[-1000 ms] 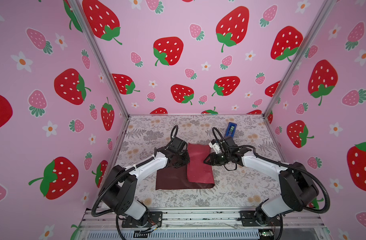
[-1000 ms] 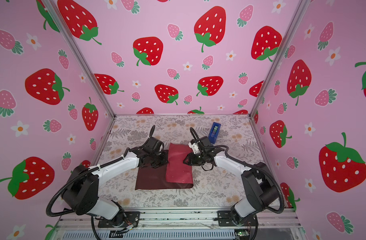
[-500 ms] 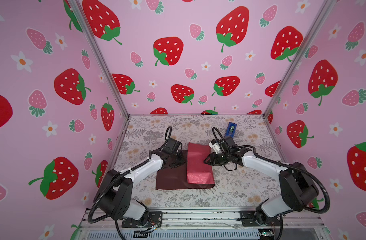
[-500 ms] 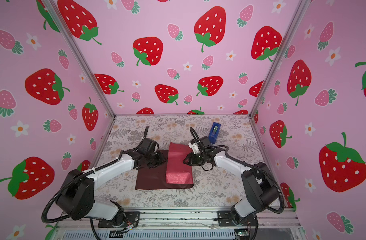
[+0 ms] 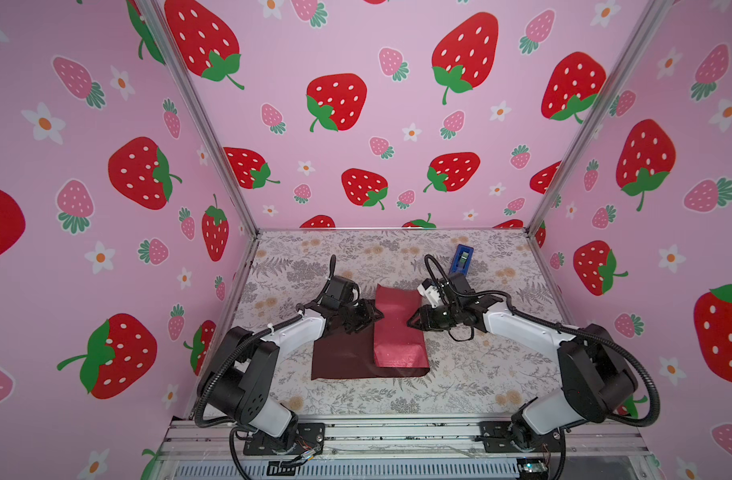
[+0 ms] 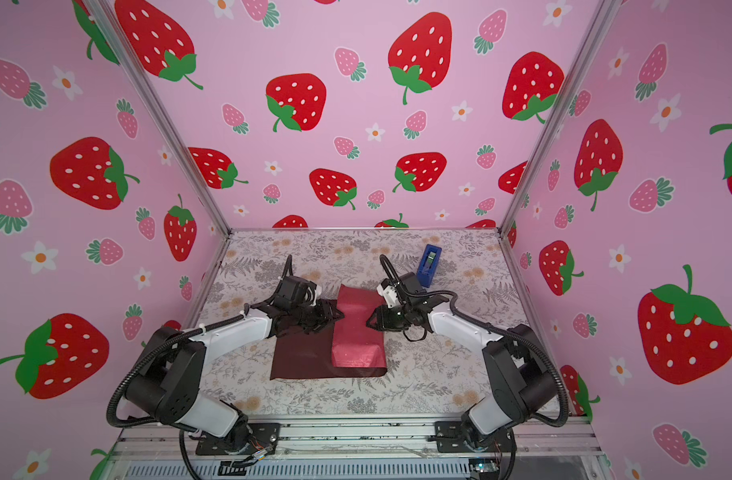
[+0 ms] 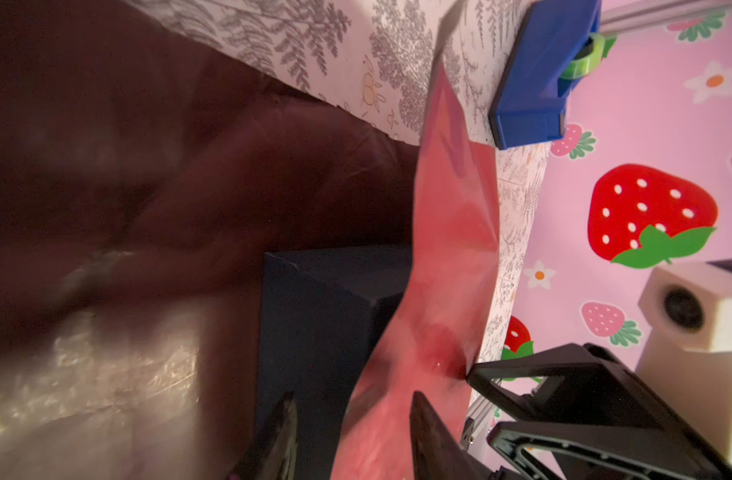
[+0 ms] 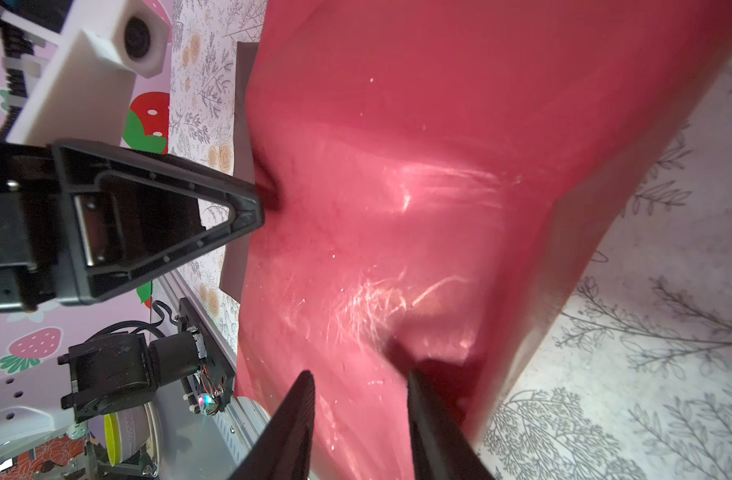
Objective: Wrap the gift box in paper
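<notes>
The paper lies mid-table in both top views, its maroon face [image 5: 339,357] up on the left and a crimson flap [image 5: 397,336] folded over on the right. The gift box [image 7: 326,316], dark navy, shows only in the left wrist view, half under that flap. My left gripper [image 5: 376,316] is open at the flap's left edge, its jaws [image 7: 351,419] standing either side of the edge above the box. From the right, my right gripper [image 5: 412,323] rests its tips on the crimson flap [image 8: 397,208], open [image 8: 360,399], with nothing clamped.
A bright blue tape dispenser [image 5: 462,258] stands upright at the back right, just behind the right wrist. The floral table cover [image 5: 480,374] is bare in front of and beside the sheet. Pink strawberry walls close three sides.
My left gripper has opened and let go of the crimson flap, which now lies over the box. It drew back slightly, then returned to the flap's edge. The right arm has not moved.
</notes>
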`<state>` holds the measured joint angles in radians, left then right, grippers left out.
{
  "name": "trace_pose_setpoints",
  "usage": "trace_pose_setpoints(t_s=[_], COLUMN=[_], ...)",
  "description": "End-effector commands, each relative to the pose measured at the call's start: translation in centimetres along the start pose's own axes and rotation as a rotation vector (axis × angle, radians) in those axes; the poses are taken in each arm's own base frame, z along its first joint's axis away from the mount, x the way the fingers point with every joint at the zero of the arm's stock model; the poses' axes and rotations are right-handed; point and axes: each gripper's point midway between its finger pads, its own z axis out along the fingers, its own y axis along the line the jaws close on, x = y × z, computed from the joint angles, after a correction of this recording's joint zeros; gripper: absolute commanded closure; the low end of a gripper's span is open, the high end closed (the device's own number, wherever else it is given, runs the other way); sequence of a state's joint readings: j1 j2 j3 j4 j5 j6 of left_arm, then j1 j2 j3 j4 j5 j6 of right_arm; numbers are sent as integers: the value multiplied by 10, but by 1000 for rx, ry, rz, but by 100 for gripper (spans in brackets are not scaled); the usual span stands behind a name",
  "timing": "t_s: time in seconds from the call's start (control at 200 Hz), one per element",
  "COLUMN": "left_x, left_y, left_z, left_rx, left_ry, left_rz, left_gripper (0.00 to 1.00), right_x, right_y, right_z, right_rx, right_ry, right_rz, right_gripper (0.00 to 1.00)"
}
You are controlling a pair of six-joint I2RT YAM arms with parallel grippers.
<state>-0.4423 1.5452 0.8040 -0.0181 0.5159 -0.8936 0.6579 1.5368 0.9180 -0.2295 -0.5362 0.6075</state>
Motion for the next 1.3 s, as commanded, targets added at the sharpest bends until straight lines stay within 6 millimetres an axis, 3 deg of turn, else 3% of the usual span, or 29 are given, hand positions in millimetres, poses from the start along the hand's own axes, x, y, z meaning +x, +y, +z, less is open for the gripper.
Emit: trace_pose_setpoints(t_s=[0.0, 0.36, 0.555, 0.595, 0.915, 1.296], left_x=[1, 6, 8, 8, 15, 26], left_y=[-15, -10, -15, -15, -2, 15], left_z=[-1, -5, -11, -12, -20, -4], left_rx=[85, 76, 81, 79, -9, -78], left_ry=[11, 7, -4, -6, -22, 13], left_rz=[5, -5, 10, 12, 30, 32], left_gripper=[63, 87, 93, 99, 100, 100], right_x=[16, 15, 13, 12, 0, -6], right_y=[-15, -13, -12, -11, -3, -5], right_z=[5, 3, 1, 0, -15, -31], right_rx=[47, 48, 47, 48, 65, 88], right_ry=[48, 41, 36, 33, -13, -44], right_rz=[33, 32, 28, 28, 16, 14], right_gripper=[60, 60, 61, 60, 61, 62])
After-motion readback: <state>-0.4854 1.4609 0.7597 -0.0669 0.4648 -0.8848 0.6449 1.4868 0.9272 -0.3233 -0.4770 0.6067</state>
